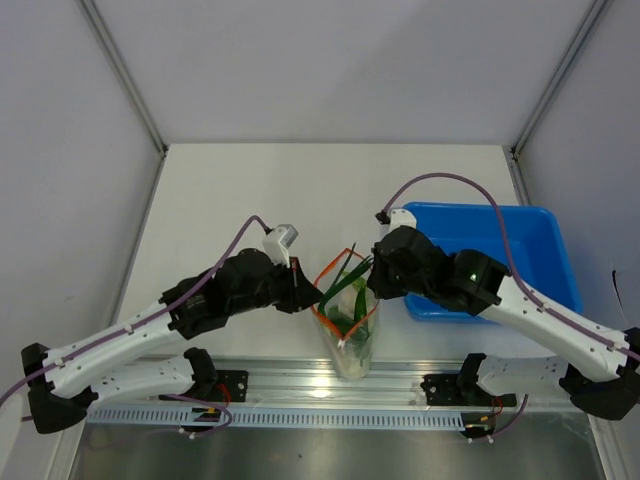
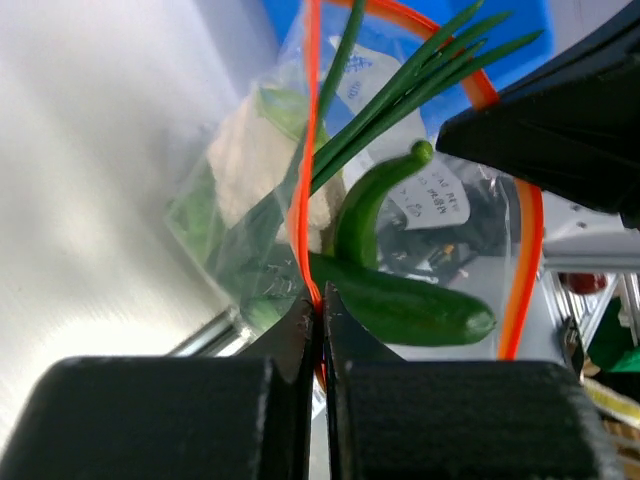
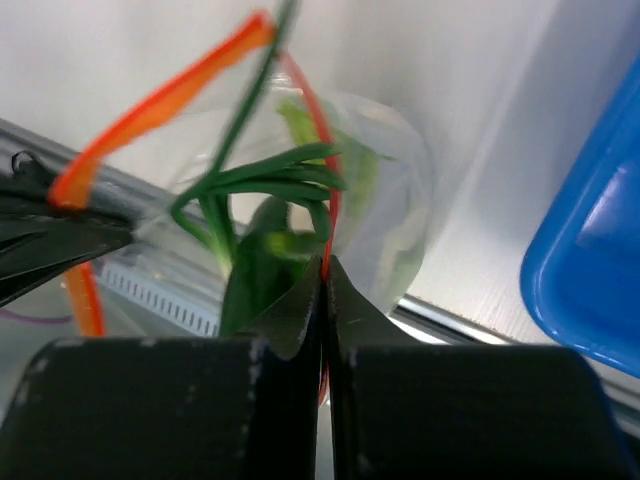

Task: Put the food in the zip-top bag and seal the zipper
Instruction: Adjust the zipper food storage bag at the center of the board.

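Grip on the left looks firm: my left claw is pinched together on the zipper along the left lip of the zip-top bag, which hangs over the near edge of the tabletop. The food sits inside, but long green blades stick out of the mouth. My right claw is clamped on the zipper's right side, left of the blue bin. I'd tuck those blades under before pressing the lips together, or the seal may gap.
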{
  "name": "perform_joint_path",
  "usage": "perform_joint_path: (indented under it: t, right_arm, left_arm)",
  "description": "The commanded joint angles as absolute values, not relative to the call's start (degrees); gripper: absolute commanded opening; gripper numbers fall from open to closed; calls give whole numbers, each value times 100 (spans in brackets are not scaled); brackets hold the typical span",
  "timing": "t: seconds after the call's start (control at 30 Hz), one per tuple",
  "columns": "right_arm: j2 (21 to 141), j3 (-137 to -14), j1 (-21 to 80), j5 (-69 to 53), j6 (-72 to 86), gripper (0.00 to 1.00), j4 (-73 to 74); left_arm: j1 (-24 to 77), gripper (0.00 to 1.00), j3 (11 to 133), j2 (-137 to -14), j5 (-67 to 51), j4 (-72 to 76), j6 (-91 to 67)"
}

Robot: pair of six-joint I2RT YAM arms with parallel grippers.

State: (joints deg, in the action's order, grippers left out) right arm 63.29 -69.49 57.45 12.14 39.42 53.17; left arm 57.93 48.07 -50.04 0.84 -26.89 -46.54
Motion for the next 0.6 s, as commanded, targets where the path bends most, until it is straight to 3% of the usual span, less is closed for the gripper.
perform_joint_path:
  t: [0.0,0.13,0.33,0.47,0.57]
  right_arm:
    - [6371,-8169,6598,2254,3525,0,5228]
    - [6495,-8212,7075,2628,3393,0,5143]
    - [6513,-6698,5836,1423,3410,0,4210]
    - [6452,-7528,5862,1933,3182,0,4727]
    - [6442,-8372,5862,2135,2936,0,5297]
  left_arm:
    - [6142,0,5633,-4755,174,-2583,-4333]
    - [6196,0,5758,-4903,140,-2584,-4263]
    - [5845,1,4863,-5598,62,-2374,-4403]
    - [5687,1,4895,-5406,140,-2417,-4308]
    - [5687,0,5571,-5265,80,-2847,-4210]
